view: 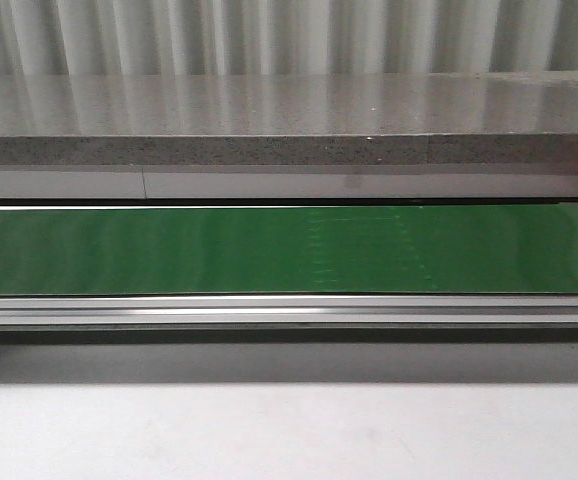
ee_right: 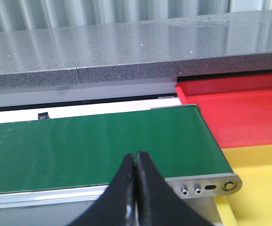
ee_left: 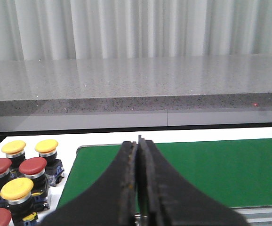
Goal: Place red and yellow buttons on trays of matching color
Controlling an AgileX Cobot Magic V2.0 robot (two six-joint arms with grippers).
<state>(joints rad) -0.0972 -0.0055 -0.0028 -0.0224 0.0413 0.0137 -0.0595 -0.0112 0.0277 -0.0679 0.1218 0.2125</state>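
Red and yellow mushroom-head push buttons [ee_left: 18, 181] cluster on the white surface beyond the left end of the long green conveyor belt [view: 289, 250], the left gripper [ee_left: 139, 188] and right gripper [ee_right: 135, 188] both pinched closed and empty over its near edge, while the red plastic tray [ee_right: 239, 113] and yellow plastic tray [ee_right: 263, 188] sit just past its right end.

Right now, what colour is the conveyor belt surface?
The belt is plain dark green, shown best in the front view.
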